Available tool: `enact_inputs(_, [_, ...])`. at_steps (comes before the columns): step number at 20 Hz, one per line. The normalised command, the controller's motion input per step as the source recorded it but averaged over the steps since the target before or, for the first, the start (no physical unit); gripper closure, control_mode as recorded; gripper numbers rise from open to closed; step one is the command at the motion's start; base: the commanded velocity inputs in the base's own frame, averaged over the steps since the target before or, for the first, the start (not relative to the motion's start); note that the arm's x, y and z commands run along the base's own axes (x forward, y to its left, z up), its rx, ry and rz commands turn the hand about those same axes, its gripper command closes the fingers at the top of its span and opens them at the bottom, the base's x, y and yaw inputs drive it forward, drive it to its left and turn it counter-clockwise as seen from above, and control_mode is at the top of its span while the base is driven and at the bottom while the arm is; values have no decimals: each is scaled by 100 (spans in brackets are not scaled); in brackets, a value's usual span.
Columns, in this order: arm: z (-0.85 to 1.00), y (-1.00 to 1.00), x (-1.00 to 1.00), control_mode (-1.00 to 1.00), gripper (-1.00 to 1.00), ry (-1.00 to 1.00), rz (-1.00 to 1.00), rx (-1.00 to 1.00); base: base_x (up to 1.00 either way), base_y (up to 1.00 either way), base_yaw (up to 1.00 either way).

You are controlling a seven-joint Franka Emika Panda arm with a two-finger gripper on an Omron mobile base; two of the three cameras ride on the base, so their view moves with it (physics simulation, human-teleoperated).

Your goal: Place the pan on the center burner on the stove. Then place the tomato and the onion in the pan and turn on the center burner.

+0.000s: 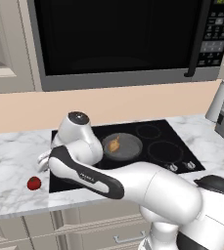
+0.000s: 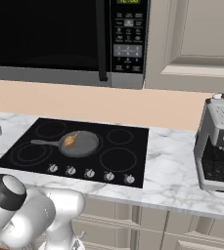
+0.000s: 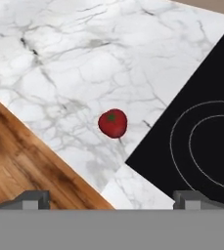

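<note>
The dark grey pan [image 1: 125,149] sits on the center burner of the black stove [image 1: 155,134], its handle [image 2: 41,142] pointing left. Inside the pan lies the golden-brown onion [image 1: 114,144], also visible from the other side as the onion [image 2: 70,140]. The red tomato [image 1: 33,183] rests on the marble counter just left of the stove. My arm reaches left over the stove's front corner. In the hand view my gripper [image 3: 112,199] is open and holds nothing, and the tomato [image 3: 113,122] lies below it, centred between the fingertips [image 3: 35,199].
A row of silver knobs [image 2: 89,172] lines the stove's front edge. A black microwave [image 1: 118,39] hangs above. A grey appliance [image 2: 220,146] stands on the right counter. The counter's front edge and the wooden floor [image 3: 15,161] lie close beside the tomato.
</note>
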Motion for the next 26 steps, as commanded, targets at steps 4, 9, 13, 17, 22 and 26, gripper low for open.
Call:
enact_inputs(4, [-17,10,0,-100,-100,4,0,-3,0,0,0])
enact_inputs(9, [-20,6,0,-100,-100,4,0,-3,0,0,0])
enact_inputs(13, [-21,0,0,-100,-100,3,0,-1,0,0,0])
enact_inputs(17, [-24,2,0,-100,-100,3,0,-2,0,0,0])
enact_inputs(22, [-26,6,1,-100,-100,3,0,-3,0,0,0])
enact_inputs(26, [-15,16,5,-100,-100,2,0,-4,0,0,0])
